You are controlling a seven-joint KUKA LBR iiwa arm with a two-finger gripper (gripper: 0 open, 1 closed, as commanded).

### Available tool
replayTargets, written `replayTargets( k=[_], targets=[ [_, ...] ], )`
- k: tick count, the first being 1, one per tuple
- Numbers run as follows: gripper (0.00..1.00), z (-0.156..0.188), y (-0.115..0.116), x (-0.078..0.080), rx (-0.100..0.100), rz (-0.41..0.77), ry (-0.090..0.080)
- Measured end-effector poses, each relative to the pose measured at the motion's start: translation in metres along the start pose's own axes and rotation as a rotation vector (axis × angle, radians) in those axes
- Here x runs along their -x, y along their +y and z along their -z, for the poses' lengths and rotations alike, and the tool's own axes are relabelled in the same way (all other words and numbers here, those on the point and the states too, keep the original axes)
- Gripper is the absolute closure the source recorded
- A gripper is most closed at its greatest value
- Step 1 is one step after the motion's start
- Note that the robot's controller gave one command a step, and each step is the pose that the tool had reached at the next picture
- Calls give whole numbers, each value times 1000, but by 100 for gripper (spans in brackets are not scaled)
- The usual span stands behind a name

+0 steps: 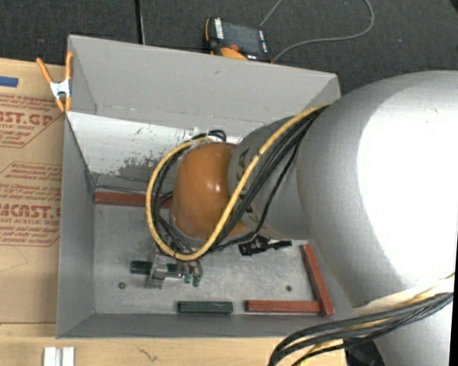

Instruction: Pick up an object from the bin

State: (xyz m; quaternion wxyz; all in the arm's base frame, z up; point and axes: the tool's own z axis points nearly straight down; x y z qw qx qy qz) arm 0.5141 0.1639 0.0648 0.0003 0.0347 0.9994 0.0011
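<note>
Lying flat on the floor of the bin point(77, 206), close to its lower wall in the view, the dark green bar point(203, 306) looks stiff, light and thin, so I judge it best pinched across its narrow width at mid-length. My tool point(165, 271) hangs near it, under the orange wrist cover point(201, 188). I cannot tell whether it is released or clenched.

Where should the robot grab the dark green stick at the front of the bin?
The dark green stick lies flat and alone on the bin floor, both long sides free. So probably pinch its middle across the narrow width, coming straight down.
</note>
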Motion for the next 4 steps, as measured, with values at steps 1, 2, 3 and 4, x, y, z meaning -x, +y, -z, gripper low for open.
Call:
replayTargets(
  k=[1,2,3,4],
  targets=[
    [100,47,1,1,1,0,-3],
    [100,61,2,1,0,0,-1],
    [100,62,2,1,0,0,1],
    [100,134,4,2,2,1,-6]
  ],
)
